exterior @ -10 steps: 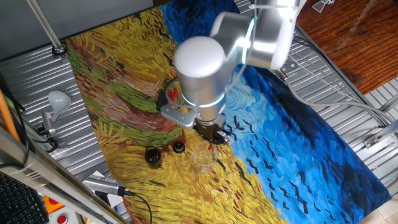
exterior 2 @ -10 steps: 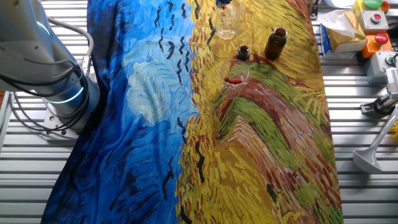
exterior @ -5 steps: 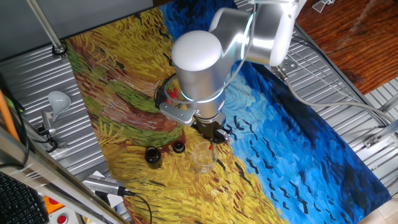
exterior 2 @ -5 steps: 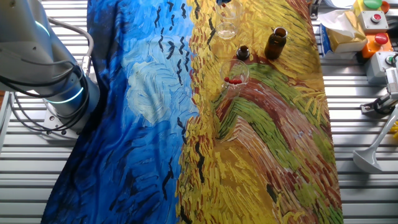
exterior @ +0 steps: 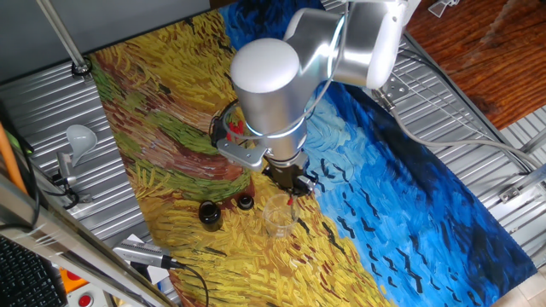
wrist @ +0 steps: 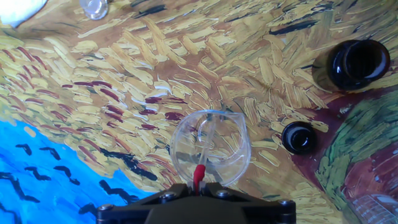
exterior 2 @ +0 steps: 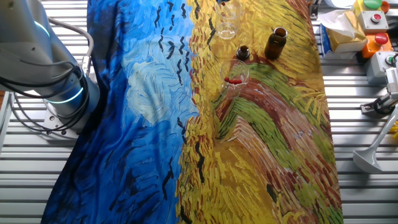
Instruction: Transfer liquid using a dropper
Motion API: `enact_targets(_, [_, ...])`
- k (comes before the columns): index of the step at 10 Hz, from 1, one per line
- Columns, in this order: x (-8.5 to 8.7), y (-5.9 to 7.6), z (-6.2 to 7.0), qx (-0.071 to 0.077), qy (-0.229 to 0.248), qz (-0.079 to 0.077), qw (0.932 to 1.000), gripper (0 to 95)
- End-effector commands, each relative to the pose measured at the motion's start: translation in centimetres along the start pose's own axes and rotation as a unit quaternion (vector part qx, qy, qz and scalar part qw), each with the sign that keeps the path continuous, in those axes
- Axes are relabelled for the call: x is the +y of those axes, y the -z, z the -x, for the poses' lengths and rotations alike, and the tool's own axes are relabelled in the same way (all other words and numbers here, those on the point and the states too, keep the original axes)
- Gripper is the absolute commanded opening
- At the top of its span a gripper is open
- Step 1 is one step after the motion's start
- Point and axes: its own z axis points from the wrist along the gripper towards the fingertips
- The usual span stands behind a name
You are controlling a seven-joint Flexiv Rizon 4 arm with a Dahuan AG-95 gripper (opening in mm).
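My gripper is shut on the dropper, pinching its red bulb. Its thin clear tube points down into a clear glass beaker right below the fingers. In one fixed view the gripper hangs just above that beaker, with the red bulb showing between the fingers. A brown bottle stands open, and a smaller open one stands beside it. A glass holding more red-bulbed droppers stands nearby. In the other fixed view the beaker sits at the top edge and the gripper is almost cut off.
The painted cloth covers the table. The arm's base stands at the cloth's blue side. A yellow box with tissue and a button box sit beyond the bottle. A white ladle lies on the metal slats.
The arm's upper joint has shifted slightly left. The gripper and dropper stay over the beaker; nothing else has moved.
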Motion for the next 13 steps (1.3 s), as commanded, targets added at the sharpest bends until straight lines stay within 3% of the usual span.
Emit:
enact_targets(1, [0.1, -0.1, 0.2, 0.002, 0.000, -0.003, 1.0000, 0.0])
enact_targets(10, [-0.5, -2.0, 1.2, 0.003, -0.006, -0.007, 1.0000, 0.0])
enact_targets(13, [-0.4, -2.2, 1.5, 0.005, -0.007, -0.017, 0.9998, 0.0])
